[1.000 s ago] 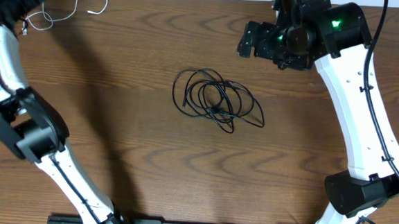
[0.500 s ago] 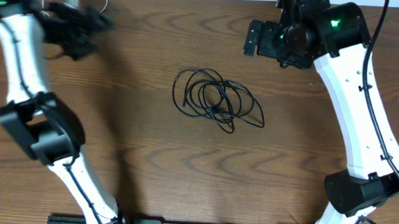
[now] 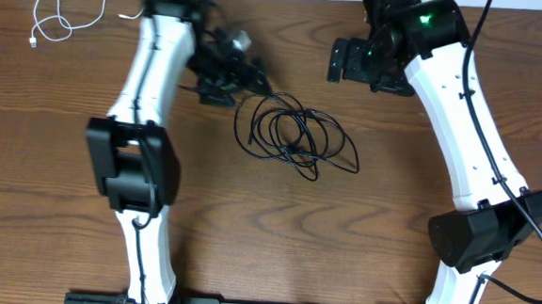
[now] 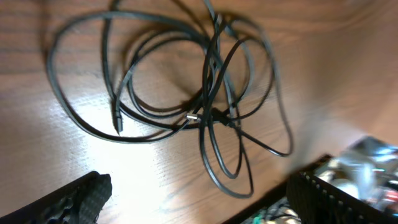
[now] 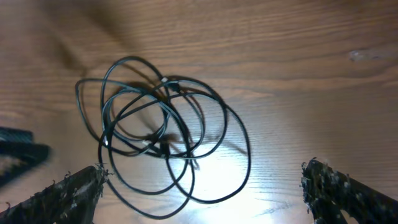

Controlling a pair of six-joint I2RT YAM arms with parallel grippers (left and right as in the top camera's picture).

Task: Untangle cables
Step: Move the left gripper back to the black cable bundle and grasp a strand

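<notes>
Wooden table [image 3: 52,186] seen from above. The left gripper [image 3: 230,74] hovers with jaws wide apart, holding nothing, just beside a tangle of black cables [image 3: 296,135] mid-table. The right gripper [image 3: 344,60] (also wide open, empty) hangs nearby. A thin white cable [image 3: 57,18] lies in the far left corner.

black cables [image 4: 211,115]: tangled loops on table [image 4: 348,62] | left hand [image 4: 200,202]: spread wide

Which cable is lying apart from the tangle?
The white cable near the far left corner, lying alone; the black cables are looped together mid-table.
</notes>
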